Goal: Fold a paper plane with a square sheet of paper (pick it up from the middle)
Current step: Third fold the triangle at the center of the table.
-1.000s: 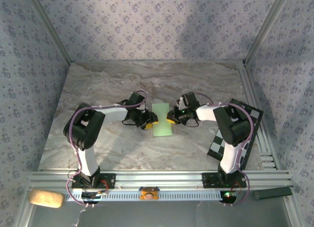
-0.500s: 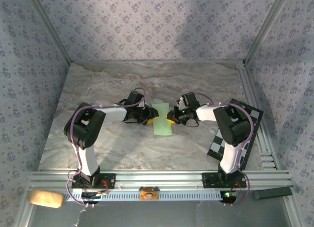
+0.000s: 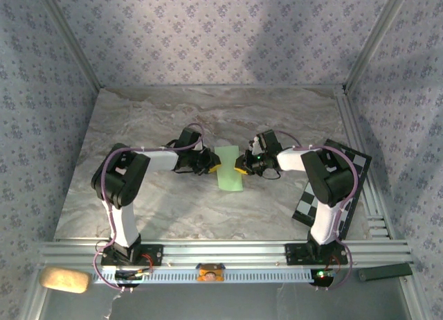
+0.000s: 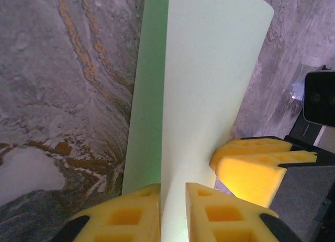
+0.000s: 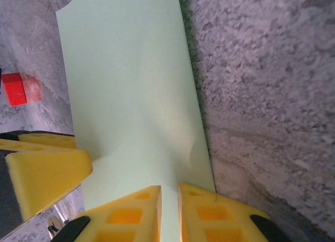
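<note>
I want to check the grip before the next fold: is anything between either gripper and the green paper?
Nothing visible stands in the way. The left gripper and the right gripper each have an edge of the green paper between their fingers, from opposite sides. The small red piece lies off to one side, clear of both grips.

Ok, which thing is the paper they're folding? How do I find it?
Find the grey marble table and look at its middle, where the left gripper and right gripper almost meet. Between them lies the green paper, a narrow strip pinched at both sides. It is plain pale green, unlike the black-and-white checkered board at the right edge.
</note>
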